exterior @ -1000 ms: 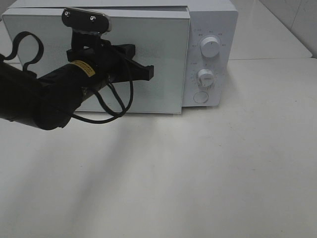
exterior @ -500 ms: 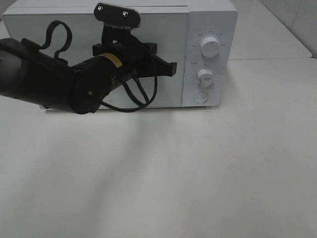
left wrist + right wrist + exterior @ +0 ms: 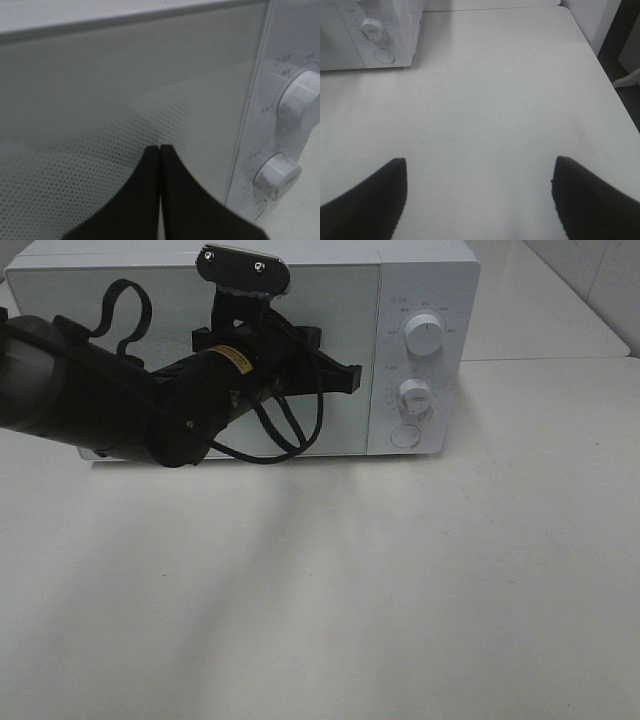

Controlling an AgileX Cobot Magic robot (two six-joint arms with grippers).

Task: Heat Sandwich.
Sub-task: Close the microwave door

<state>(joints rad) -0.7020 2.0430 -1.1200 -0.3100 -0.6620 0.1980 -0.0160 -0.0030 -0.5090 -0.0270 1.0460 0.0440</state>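
The left tool point(image 3: 348, 380) is pinched shut on nothing, its tips just in front of the closed door point(image 3: 345, 310) of the white microwave point(image 3: 425, 280) at the far side of the table point(image 3: 400, 580). The right tool point(image 3: 480, 167) hangs over the table's right side, jaws spread wide and empty. The sandwich is out of sight; I cannot tell where it is.

Wide-apart fingers point(image 3: 362, 200) over table point(image 3: 495, 100) near microwave point(image 3: 345, 45)
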